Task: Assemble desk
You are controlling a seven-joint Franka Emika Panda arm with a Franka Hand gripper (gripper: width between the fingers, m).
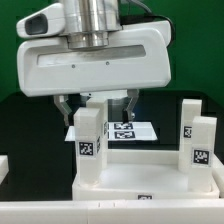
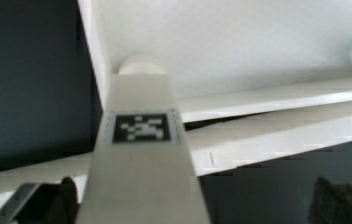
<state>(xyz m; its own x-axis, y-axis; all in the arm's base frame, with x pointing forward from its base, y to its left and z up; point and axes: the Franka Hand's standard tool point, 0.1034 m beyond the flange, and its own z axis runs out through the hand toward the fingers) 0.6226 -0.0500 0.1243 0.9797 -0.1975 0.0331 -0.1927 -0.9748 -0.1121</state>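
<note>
The white desk tabletop [image 1: 140, 186] lies low in the exterior view. Two square white legs [image 1: 90, 140] with tags stand upright at its corners on the exterior view's left. Two more tagged legs [image 1: 190, 122] [image 1: 204, 150] stand upright at its right side. My gripper [image 1: 97, 109] hangs open over a left leg, a finger on each side of the leg's top and a gap on both sides. In the wrist view that leg [image 2: 146, 155] runs down to the tabletop [image 2: 244, 50] between my gripper's [image 2: 199, 205] dark fingers [image 2: 48, 203], closer to one of them.
The marker board [image 1: 128, 131] lies flat on the black table just behind the tabletop, under my gripper. A white edge [image 1: 4, 165] shows at the exterior view's far left. A green wall closes the back.
</note>
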